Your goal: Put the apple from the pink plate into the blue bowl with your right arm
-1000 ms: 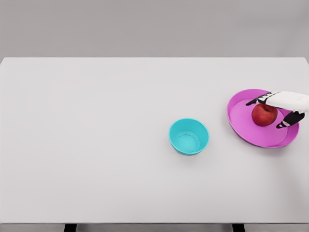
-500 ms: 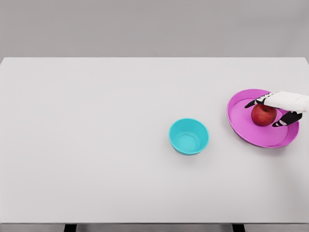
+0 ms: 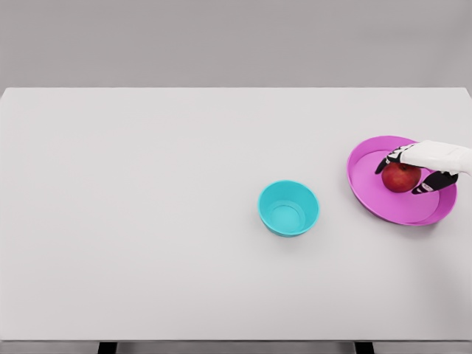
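Near the table's (image 3: 147, 221) right edge, the right hand (image 3: 424, 164) curls its fingers around the apple (image 3: 399, 178) on the pink plate (image 3: 369, 188), gripping for the lift toward the blue bowl (image 3: 288, 208) near the table's middle.

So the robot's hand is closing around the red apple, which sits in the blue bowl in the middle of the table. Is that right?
Not quite. In the head view the right hand is around the apple, but the apple sits on the pink plate at the table's right side. The blue bowl holds nothing.

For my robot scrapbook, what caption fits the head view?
Right hand closes its fingers round the apple on the pink plate; blue bowl waits.
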